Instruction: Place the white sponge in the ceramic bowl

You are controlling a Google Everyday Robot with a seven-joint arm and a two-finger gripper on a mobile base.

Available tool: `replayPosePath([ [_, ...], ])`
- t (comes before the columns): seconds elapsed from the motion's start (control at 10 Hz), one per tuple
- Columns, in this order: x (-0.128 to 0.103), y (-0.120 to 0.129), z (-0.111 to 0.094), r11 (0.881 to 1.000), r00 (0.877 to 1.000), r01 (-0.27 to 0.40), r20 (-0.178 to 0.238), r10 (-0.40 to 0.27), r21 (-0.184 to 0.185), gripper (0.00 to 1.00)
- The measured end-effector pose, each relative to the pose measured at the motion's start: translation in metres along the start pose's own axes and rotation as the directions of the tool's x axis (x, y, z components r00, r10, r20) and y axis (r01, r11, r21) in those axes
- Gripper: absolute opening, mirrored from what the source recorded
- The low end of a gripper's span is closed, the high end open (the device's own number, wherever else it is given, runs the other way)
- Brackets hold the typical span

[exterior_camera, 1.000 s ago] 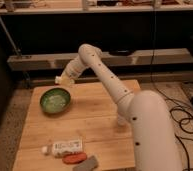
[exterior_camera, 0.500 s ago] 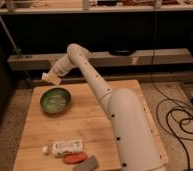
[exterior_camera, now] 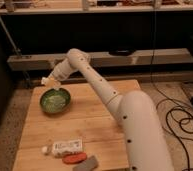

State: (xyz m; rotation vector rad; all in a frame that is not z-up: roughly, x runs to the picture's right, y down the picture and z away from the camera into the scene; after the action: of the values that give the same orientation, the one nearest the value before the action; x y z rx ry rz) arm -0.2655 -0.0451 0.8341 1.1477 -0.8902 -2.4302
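Fingers (exterior_camera: pixel 46 80) near ceramic bowl (exterior_camera: pixel 68 101) far rim; white sponge (exterior_camera: pixel 44 149) beside packet (exterior_camera: pixel 67 146).

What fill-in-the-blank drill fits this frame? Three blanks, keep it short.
The gripper hangs over the far-left rim of the ___ ceramic bowl. The bowl sits on a ___ table. Between the bowl and the grey block lies a white printed ___.
Missing: green; wooden; packet.
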Motion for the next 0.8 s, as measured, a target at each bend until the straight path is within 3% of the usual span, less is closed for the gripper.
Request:
replayPosePath([
  [0.1,-0.0021,-0.0019,-0.0013,1.000,1.000,-0.001,-0.002,0.001,-0.003,0.15],
  [0.4,-0.0033,0.0005,-0.0042,1.000,1.000,0.005,0.002,-0.005,-0.003,0.42],
  [0.8,-0.0030,-0.0063,-0.0032,1.000,1.000,0.007,0.003,-0.007,-0.005,0.45],
])
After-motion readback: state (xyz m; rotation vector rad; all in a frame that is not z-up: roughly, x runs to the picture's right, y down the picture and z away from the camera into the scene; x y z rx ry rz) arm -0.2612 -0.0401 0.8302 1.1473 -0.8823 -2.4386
